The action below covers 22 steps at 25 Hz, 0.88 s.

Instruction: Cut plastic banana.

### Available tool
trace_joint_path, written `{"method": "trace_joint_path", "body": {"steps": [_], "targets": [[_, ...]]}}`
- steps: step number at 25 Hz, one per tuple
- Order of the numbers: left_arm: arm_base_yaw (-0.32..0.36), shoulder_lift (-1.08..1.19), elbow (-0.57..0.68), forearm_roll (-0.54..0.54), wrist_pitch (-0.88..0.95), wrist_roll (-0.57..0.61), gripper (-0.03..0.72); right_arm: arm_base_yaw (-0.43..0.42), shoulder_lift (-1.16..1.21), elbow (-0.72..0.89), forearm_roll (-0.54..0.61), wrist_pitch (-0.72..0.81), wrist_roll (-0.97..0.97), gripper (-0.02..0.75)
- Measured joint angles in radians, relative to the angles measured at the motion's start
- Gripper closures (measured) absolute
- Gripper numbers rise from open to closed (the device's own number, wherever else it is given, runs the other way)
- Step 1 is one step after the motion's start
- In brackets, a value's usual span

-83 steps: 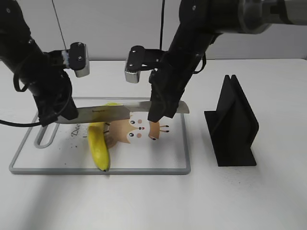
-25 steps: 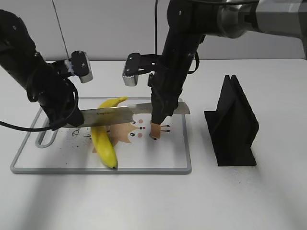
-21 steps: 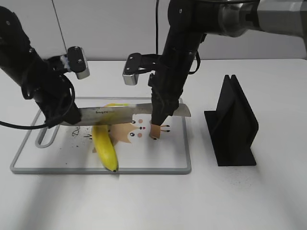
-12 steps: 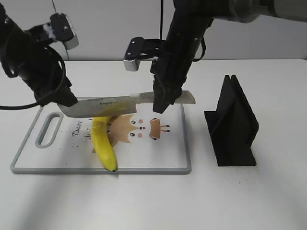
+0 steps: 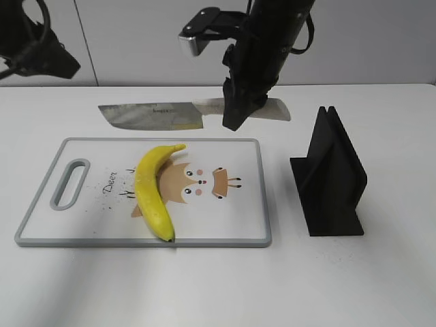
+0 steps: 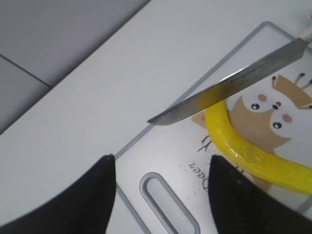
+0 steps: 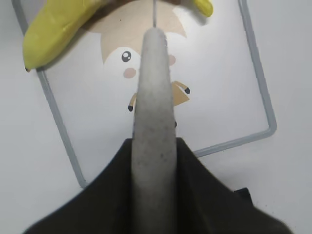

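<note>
The plastic banana (image 5: 151, 191) lies whole and curved on the white cutting board (image 5: 225, 225); it also shows in the left wrist view (image 6: 248, 153) and the right wrist view (image 7: 61, 22). My right gripper (image 5: 236, 117) is shut on the grey handle (image 7: 155, 117) of a knife (image 5: 153, 116), held level well above the board's far edge. The blade shows in the left wrist view (image 6: 234, 83). My left gripper (image 6: 158, 192) is open and empty, high above the board's handle slot (image 6: 168, 202); in the exterior view only part of the left arm (image 5: 34, 48) shows at the top left.
A black knife stand (image 5: 332, 180) stands on the table right of the board. The board has a cartoon print (image 5: 197, 184) and a handle slot (image 5: 67, 182) at its left end.
My left gripper has let go of the blade and risen away to the upper left. The right gripper has lifted the knife up off the banana. The banana now lies uncovered on the board.
</note>
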Motion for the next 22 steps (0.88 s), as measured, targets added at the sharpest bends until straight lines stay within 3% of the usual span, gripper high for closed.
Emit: {"method": "trace_joint_path", "body": {"steps": [10,16,22], "targets": [[0.0,-0.247,0.001,0.255,0.058,-0.385,0.115,0.0,-0.177,0.002,0.005,0.006,0.346,0.559],[0.011,-0.339,0.002,0.44,0.351,-0.615,0.115,0.0,-0.266,0.011,0.009,0.011,0.523,0.559],[0.073,-0.493,0.098,0.479,0.397,-0.73,0.115,0.0,-0.367,0.133,0.02,0.011,0.631,0.559]]}}
